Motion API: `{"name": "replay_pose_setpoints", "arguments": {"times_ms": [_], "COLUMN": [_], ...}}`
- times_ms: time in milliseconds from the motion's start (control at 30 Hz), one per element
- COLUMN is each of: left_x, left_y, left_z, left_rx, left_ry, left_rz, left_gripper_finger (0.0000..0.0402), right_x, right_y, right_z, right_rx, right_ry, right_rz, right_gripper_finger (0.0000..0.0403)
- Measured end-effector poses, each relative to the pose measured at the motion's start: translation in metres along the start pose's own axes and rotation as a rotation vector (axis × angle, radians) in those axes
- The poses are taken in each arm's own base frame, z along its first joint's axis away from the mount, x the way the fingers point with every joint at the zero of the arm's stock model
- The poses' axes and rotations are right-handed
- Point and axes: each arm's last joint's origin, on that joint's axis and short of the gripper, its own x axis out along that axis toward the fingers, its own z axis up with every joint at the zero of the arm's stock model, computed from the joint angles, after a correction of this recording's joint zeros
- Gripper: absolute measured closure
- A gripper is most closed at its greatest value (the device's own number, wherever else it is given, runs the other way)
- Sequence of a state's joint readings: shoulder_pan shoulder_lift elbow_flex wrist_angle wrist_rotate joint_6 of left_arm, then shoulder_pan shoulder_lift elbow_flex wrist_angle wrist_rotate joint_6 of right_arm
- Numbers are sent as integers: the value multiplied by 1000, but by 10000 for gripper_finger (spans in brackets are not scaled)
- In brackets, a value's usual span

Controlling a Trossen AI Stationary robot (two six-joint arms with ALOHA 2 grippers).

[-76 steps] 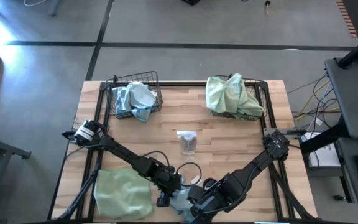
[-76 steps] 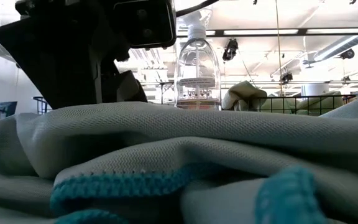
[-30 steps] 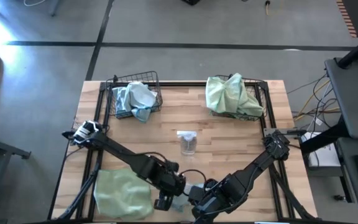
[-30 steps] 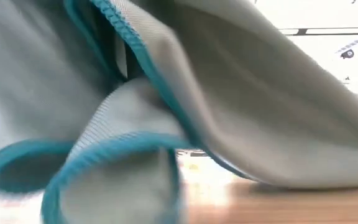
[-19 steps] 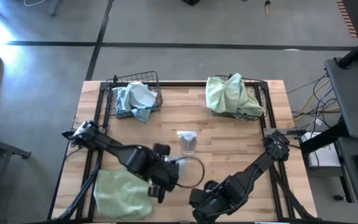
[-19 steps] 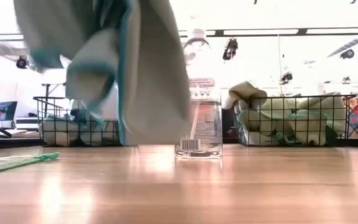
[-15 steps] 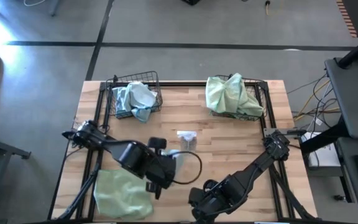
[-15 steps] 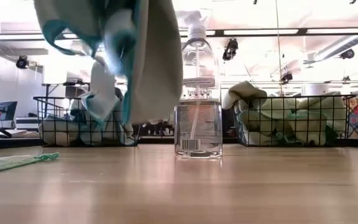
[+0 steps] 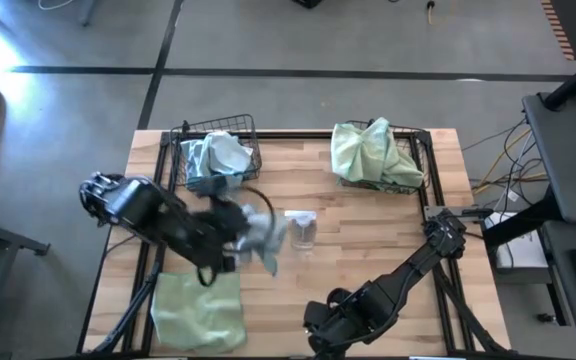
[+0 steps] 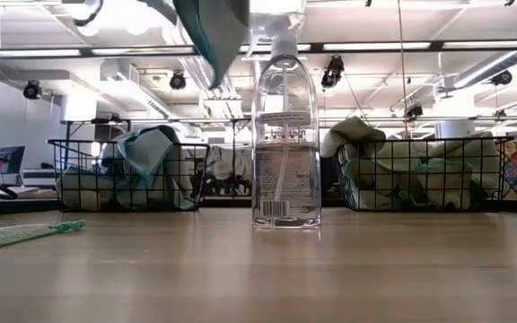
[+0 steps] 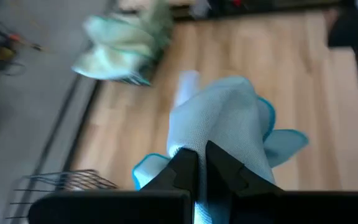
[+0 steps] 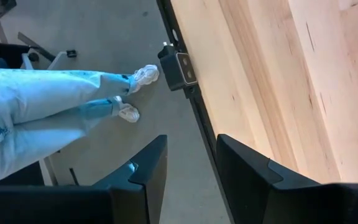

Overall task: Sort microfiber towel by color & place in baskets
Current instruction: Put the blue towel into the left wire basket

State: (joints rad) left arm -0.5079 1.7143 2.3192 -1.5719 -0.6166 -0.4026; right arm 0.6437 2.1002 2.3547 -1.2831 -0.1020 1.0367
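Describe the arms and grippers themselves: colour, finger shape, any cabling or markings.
Both arms are dark, near black, built of slim links with bulkier joint housings. The left arm trails a thin dark cable loop near its wrist. The right arm has a blocky housing at its base. The right gripper has two flat, angular matte-black fingers with stepped edges. The left gripper has similar dark wedge-shaped fingers. No markings are visible.

— Where do we have our left arm?

— Raised over the left middle of the table, reaching toward the centre, its left hand (image 9: 236,226) pinched shut on a light blue towel (image 11: 229,134).

— And our right arm?

— Folded low at the near edge, right hand (image 12: 191,168) with fingers (image 12: 146,171) parted, holding nothing, hanging past the table edge.
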Motion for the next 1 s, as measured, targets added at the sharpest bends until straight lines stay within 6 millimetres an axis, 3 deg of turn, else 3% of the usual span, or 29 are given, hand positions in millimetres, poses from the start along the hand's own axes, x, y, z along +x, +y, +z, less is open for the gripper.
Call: {"name": "replay_pose_setpoints", "arguments": {"times_ms": [333,500,700,1000], "left_x": [-67,-91,-99,-93], "left_y": [68,96,115,133], "left_z": [-18,-35,-62,-111], "left_rx": [-106,-153,-177,-212], "left_ry": [-252,-321,-337,-323], "left_rz": [253,330,393,446], "left_gripper_finger": [400,400,400,400], "right_x": [0,-5,-12,-19], "right_y": [-3,-7,-15,-31], "right_z": [3,7,14,33], "right_rx": [15,20,37,76], "right_ry": [-67,-134,-203,-250], "right_rz": [-56,-95,-162,-210], "right_gripper_finger": [268,268,268,268]}}
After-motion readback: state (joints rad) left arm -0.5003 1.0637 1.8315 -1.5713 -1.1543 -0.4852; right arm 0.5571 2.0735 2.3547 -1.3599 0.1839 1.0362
